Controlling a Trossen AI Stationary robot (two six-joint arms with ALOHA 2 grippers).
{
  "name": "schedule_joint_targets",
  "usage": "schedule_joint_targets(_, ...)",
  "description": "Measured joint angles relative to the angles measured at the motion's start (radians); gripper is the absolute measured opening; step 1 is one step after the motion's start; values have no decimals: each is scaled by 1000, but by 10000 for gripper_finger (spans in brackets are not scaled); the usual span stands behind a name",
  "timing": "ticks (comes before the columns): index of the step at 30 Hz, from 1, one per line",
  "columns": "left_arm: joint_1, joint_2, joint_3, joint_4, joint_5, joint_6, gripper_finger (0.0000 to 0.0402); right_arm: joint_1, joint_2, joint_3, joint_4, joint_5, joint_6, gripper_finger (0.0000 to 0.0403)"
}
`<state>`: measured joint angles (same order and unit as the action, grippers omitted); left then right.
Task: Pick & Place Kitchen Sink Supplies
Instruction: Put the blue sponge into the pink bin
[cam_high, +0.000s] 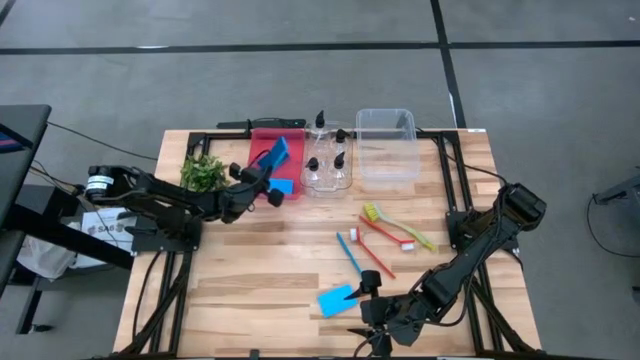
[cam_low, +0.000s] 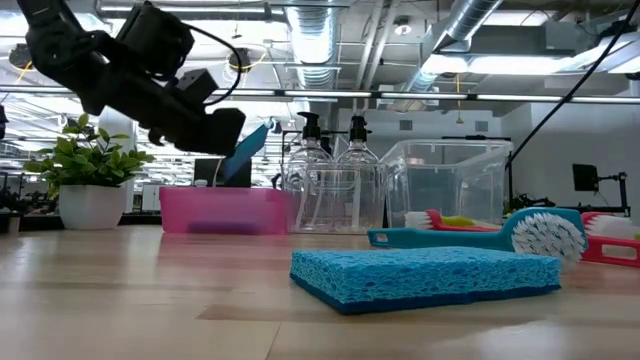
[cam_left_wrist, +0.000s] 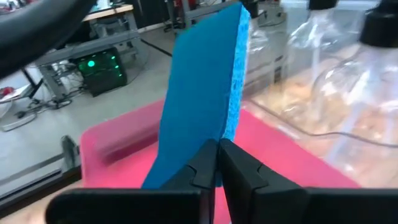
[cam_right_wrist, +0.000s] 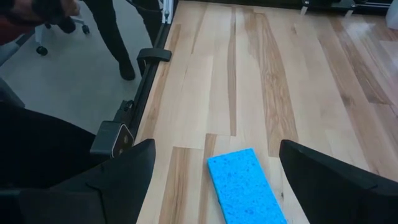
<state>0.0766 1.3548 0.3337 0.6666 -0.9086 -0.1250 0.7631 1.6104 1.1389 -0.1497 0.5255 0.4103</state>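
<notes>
My left gripper (cam_high: 262, 186) reaches in from the table's left and is shut on a dark blue sponge (cam_high: 277, 153) over the red bin (cam_high: 266, 134); the low view shows the sponge (cam_low: 247, 152) slanting up above the bin (cam_low: 225, 211). A light blue sponge (cam_high: 337, 298) lies flat on the table near the front edge. My right gripper (cam_right_wrist: 216, 149) hangs open above that sponge (cam_right_wrist: 245, 186), a finger on either side and clear of it. Yellow-green (cam_high: 398, 226), red (cam_high: 384, 237) and blue (cam_high: 349, 254) brushes lie on the table. Pump bottles (cam_high: 328, 160) stand in a small clear tray. My left gripper pinches the dark blue sponge's end nearest the arm (cam_left_wrist: 200, 134) between its two fingers, which close on its two flat faces. The fingers come nearly level from the table's left. The sponge stands on edge and slants up beyond the fingers over the red bin's floor (cam_left_wrist: 292, 165).
A larger clear bin (cam_high: 388, 145) stands at the far right of the bottles. A potted green plant (cam_high: 203, 172) sits close beside my left arm. Black frame rails run along the table's edges. Bare wood lies at the table's near left.
</notes>
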Motion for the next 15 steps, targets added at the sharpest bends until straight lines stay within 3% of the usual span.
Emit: schedule_joint_targets(15,15,0,-21,10,15,-15,128,0,0,0,0,0,2,337)
